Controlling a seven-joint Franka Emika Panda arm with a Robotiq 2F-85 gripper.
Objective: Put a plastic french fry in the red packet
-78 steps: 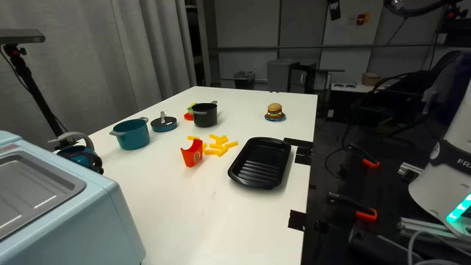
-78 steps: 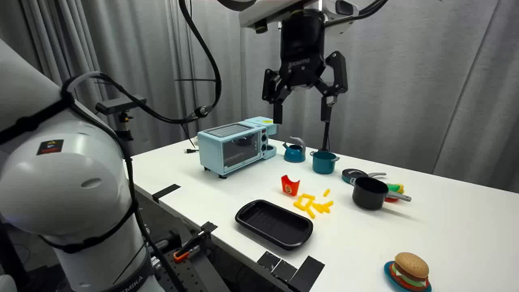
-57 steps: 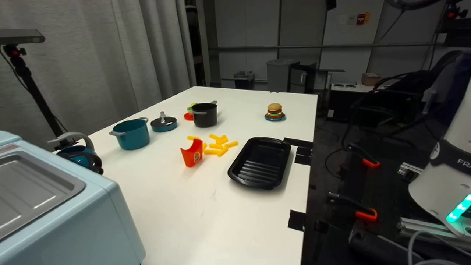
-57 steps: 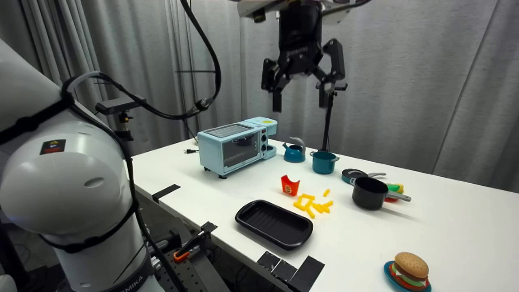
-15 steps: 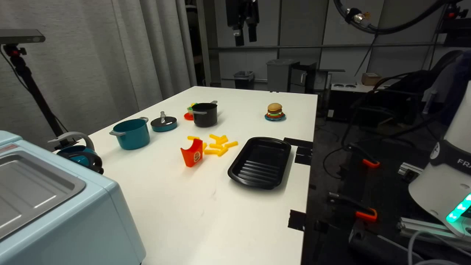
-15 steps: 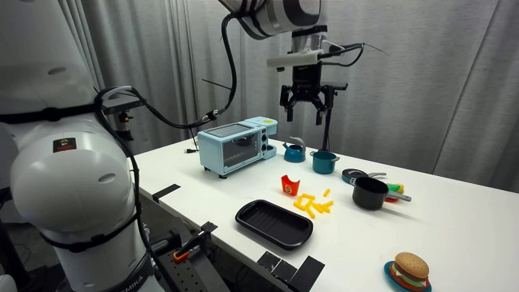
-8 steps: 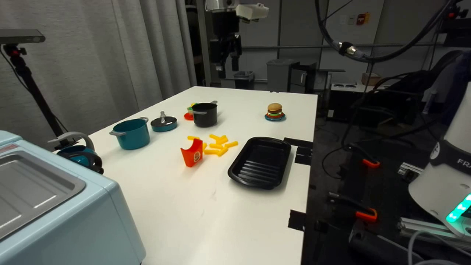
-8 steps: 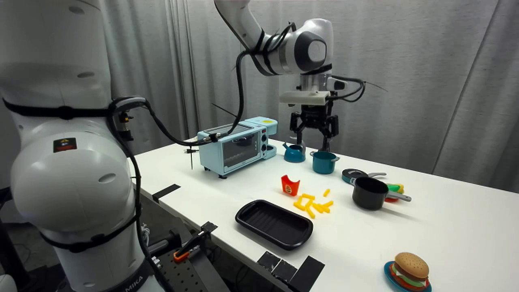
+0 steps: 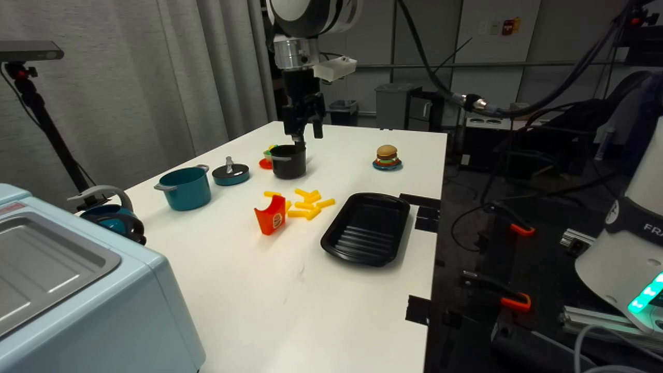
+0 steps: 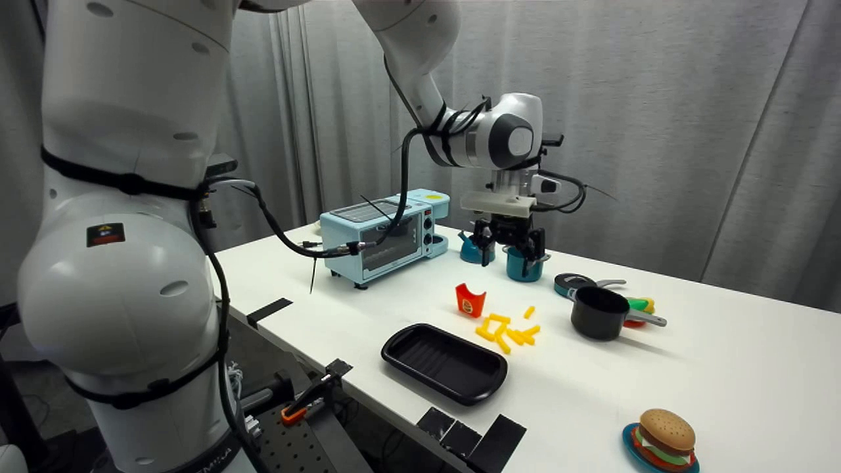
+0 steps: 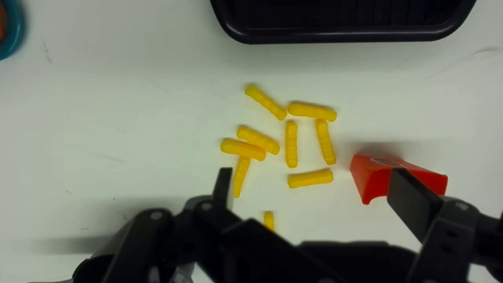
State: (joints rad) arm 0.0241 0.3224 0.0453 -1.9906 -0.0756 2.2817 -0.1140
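Several yellow plastic french fries [image 9: 303, 205] lie loose on the white table in both exterior views [image 10: 501, 330]. In the wrist view they spread across the middle, with one fry [image 11: 291, 144] near the centre. The red packet [image 9: 270, 216] stands upright beside them, also in an exterior view [image 10: 470, 301]. In the wrist view the packet [image 11: 371, 179] shows its open top, partly hidden by the right-hand finger; no fry shows in it. My gripper [image 11: 311, 179] is open and empty. It hangs above the table over the fries and packet, in both exterior views [image 9: 308, 137] [image 10: 506, 264].
A black ribbed tray [image 10: 444, 364] lies between the fries and the table's edge. A black pot [image 10: 598, 314], a teal pot [image 9: 187, 189], a lid [image 9: 230, 174] and a kettle [image 9: 111, 220] stand behind. A light-blue toaster oven [image 10: 378, 236] and a toy burger [image 10: 663, 433] are farther off.
My arm has reached out and come down, so the open gripper is much lower over the table. The fries, packet and other objects have not moved.
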